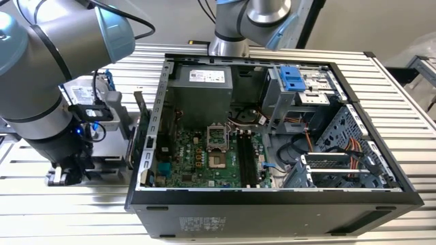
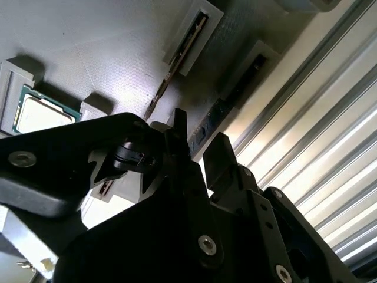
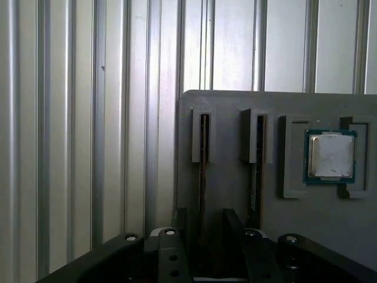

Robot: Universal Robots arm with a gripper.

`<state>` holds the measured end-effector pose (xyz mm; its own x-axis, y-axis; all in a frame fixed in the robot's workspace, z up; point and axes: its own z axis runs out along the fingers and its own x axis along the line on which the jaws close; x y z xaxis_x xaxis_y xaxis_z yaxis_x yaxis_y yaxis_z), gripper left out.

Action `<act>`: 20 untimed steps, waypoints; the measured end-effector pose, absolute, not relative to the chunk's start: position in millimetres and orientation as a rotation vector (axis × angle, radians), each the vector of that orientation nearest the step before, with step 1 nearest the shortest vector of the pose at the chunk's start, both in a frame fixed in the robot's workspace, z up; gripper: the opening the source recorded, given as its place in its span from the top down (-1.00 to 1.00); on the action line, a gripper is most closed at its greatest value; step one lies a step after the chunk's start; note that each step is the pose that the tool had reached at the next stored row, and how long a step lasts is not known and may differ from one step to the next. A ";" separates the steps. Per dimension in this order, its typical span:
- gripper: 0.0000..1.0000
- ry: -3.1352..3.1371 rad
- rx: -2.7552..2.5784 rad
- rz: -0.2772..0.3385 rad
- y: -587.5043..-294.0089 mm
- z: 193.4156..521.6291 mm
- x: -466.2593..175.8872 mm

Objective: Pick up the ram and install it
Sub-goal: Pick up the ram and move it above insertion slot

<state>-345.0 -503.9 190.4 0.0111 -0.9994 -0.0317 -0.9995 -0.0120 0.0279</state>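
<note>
Ribbed silver aluminium tabletop [image 3: 70, 118] carries a flat grey parts tray [image 3: 230, 100]. Long thin dark ram stick [image 3: 203, 171] stands on edge in a tray slot. Black tool [image 3: 205, 219] is parted narrowly, one finger each side of it, not clamped. A second stick [image 3: 255, 177] sits beside, with a square silver processor chip [image 3: 330, 154] beyond.

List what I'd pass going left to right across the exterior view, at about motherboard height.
Robot arm → upright card standing just outside the case → green motherboard → black memory slots → metal drive cage with orange cables.
</note>
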 end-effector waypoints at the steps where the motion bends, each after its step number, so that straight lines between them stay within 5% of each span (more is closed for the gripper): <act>1: 1.00 2.206 -2.232 0.066 -503.9 190.4 -345.0; 20: 1.00 2.207 -2.232 0.066 -503.8 190.4 -345.1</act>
